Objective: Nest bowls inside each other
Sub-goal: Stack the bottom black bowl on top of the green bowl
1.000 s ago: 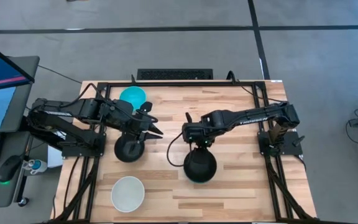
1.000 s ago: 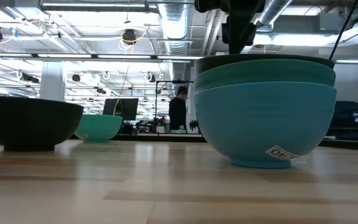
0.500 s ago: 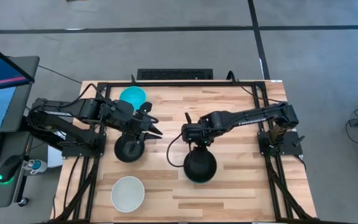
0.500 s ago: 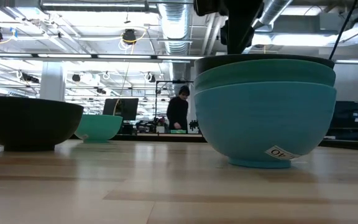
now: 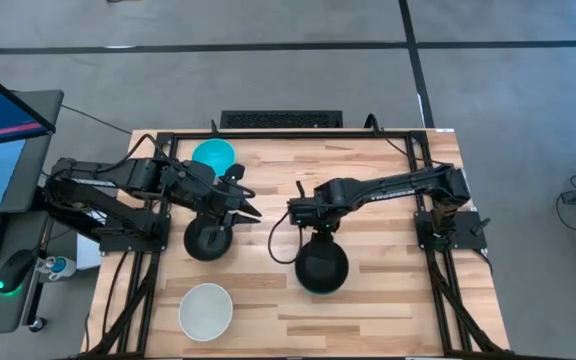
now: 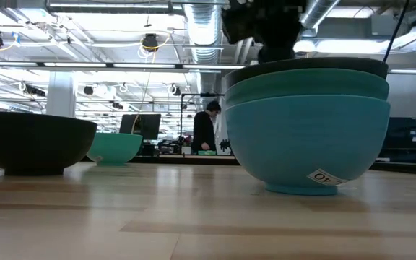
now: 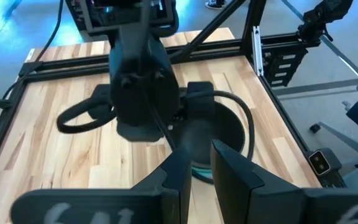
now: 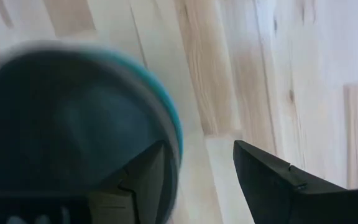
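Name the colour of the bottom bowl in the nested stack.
Light blue bottom bowl, carrying a small white sticker; the low view shows it best.

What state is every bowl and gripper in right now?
stack: three bowls nested, black in teal-green in blue, upright.
lone black bowl: upright, not nested.
cyan bowl: upright, standing alone, empty.
white bowl: upright, standing alone, empty.
right gripper: jaws open, empty, over the stack's rim.
left gripper: empty, hovering by the lone black bowl.
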{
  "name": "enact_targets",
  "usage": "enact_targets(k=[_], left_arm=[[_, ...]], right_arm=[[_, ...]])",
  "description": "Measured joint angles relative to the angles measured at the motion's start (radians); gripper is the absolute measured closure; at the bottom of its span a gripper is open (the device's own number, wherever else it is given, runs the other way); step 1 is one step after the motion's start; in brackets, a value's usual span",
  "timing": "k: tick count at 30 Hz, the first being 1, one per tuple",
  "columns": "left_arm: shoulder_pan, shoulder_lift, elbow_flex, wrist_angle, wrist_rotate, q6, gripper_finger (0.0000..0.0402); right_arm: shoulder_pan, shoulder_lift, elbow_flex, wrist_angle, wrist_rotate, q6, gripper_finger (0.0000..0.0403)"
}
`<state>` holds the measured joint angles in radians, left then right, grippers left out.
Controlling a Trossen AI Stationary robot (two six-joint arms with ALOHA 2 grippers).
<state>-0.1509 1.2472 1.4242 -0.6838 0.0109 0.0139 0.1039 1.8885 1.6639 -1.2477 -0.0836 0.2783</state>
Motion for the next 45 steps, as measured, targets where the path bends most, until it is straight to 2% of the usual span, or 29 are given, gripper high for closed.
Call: enact_targets(k=[17,22,27,45], left_arm=[[0.000,0.000,0.000,-0.010,0.000,0.007,0.0348],[0.000,0.000,0.000,-0.010,0.000,0.007,0.0348],[0.000,0.000,0.000,-0.010,0.000,0.006,0.0348],[0.000,0.000,0.000,-0.018,0.000,0.002,0.0348]], right_arm=[[0.000,-0.003,0.003,0.008,0.005,-0.052,0.0187],[-0.001,-0.003,0.003,0.020,0.038,-0.051,0.0187],[-0.001,0.012,0.003,0.070,0.038,-0.051,0.0187],[-0.001,0.032,-0.002,0.071,0.036,-0.051,0.0187]])
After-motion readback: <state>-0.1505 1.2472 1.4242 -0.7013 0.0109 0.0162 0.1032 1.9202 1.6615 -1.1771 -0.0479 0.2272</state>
